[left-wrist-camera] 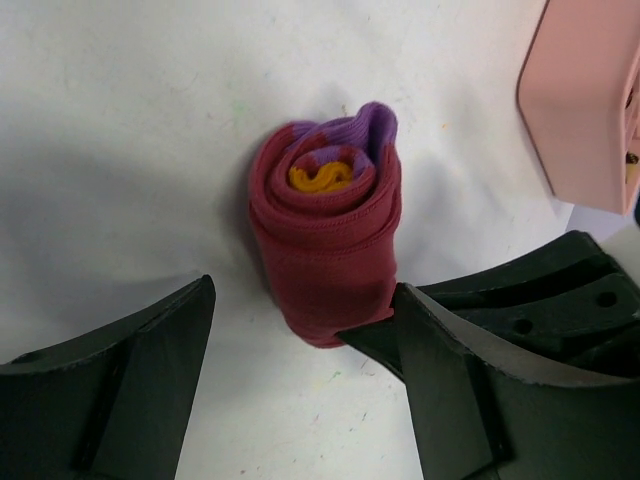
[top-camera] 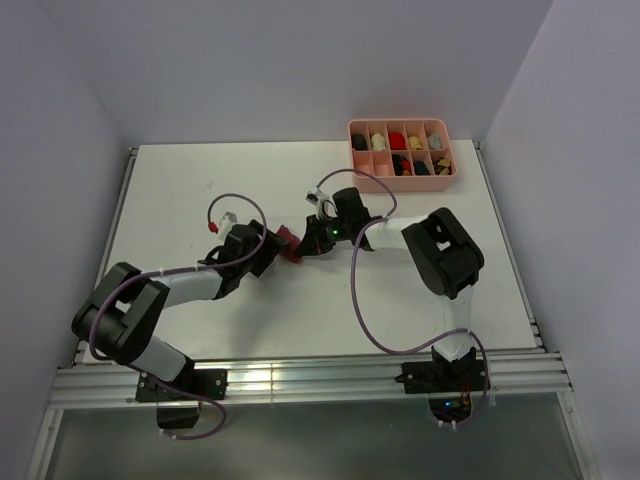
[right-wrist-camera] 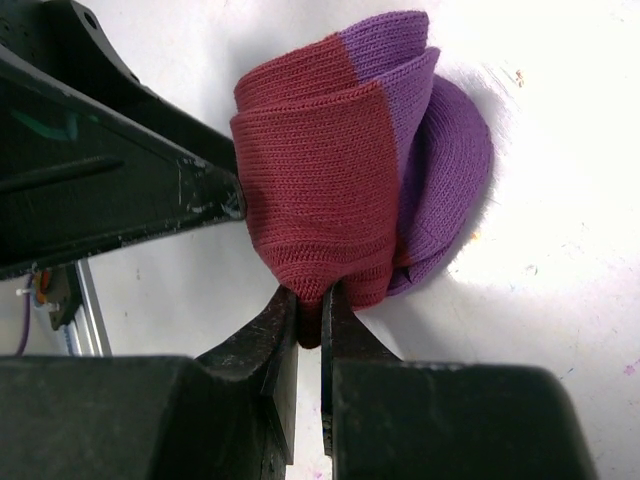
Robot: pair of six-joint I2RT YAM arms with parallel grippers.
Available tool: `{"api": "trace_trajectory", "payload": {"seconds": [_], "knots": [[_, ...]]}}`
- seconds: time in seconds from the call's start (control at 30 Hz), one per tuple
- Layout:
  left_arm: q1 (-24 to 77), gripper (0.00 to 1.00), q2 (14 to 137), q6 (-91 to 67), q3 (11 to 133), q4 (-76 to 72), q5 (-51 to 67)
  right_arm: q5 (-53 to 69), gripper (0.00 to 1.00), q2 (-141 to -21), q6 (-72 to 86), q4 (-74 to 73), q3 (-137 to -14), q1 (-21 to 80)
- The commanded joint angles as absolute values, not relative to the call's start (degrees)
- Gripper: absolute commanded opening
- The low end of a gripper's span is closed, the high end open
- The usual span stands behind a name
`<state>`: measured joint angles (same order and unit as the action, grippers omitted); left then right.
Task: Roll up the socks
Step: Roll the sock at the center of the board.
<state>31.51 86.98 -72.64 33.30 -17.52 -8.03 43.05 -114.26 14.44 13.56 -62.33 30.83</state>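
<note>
My right pincer (right-wrist-camera: pixel 310 312) is clenched on a fold of the rolled sock (right-wrist-camera: pixel 320 180) near the middle of the desk; my left pincer (left-wrist-camera: pixel 303 300) stands released astride it. It looks soft, light and springy, so I would grip across the roll's maroon body.

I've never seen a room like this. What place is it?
Probably a robot lab booth: white walls around a white table, two bolted-on arms handling a sock, a pink compartment tray.
</note>
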Motion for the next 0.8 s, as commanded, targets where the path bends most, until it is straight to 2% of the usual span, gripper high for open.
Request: {"api": "trace_trajectory", "payload": {"seconds": [0.0,0.77], "knots": [[30.85,0.77,87.98,-71.72,33.48,-21.8,-10.63,43.51,0.0,-116.54,15.38,7.65,-62.49,30.76],[27.42,0.73,96.94,-68.64,35.59,-30.67,-8.53,45.35,0.0,-119.79,15.38,3.08,-65.39,30.15]]}}
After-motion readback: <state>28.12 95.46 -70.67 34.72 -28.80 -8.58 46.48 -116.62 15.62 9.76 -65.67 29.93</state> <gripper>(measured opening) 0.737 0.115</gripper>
